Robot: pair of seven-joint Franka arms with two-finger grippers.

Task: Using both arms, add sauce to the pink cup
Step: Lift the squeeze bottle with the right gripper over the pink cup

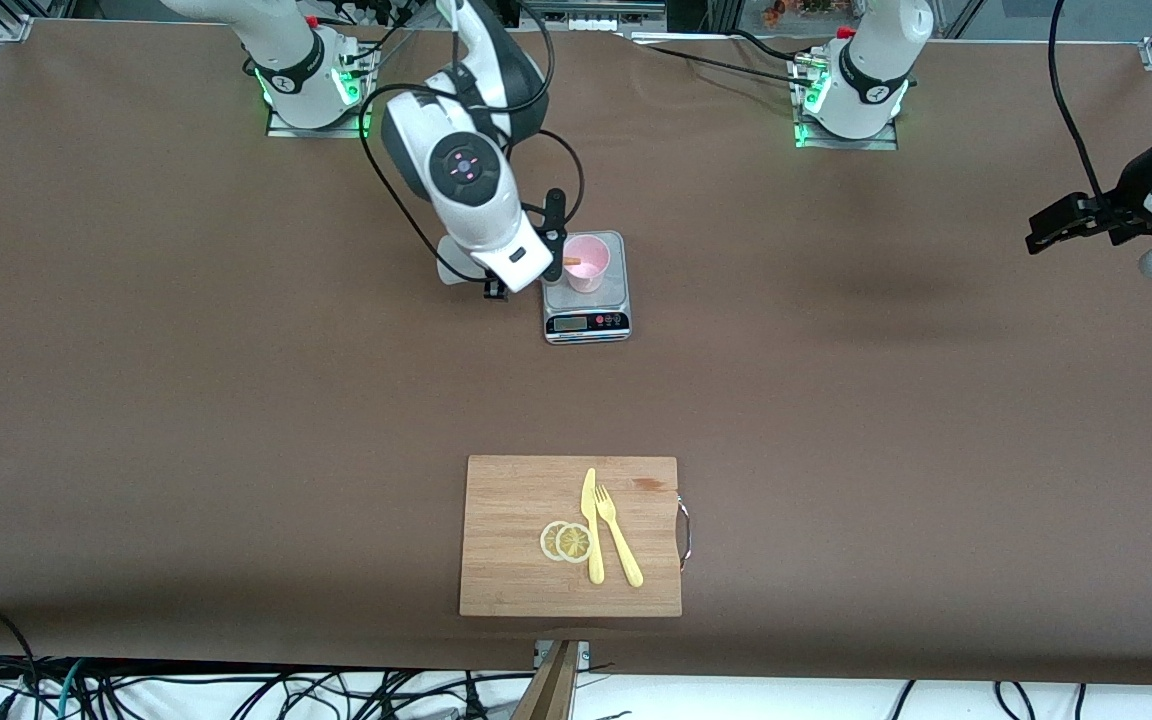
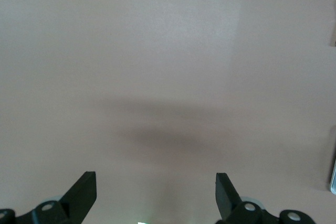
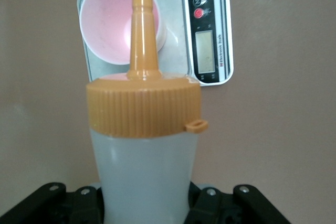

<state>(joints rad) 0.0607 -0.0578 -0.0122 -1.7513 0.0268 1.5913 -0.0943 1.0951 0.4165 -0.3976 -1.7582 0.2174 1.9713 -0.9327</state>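
Observation:
The pink cup (image 1: 588, 265) stands on the plate of a small silver kitchen scale (image 1: 586, 321) in the middle of the table; it also shows in the right wrist view (image 3: 107, 24). My right gripper (image 1: 528, 252) is beside the cup, shut on the whitish squeeze bottle (image 3: 144, 166). The bottle lies tipped, its orange nozzle (image 1: 572, 261) over the cup's rim. In the right wrist view the nozzle cap (image 3: 143, 103) points into the cup's mouth. My left gripper (image 1: 1066, 225) waits open and empty above bare table at the left arm's end (image 2: 156, 192).
A wooden cutting board (image 1: 516, 500) lies nearer to the front camera than the scale. On it are a yellow knife (image 1: 592, 530), a yellow fork (image 1: 618, 540) and two lemon slices (image 1: 566, 541). Cables hang round the right arm.

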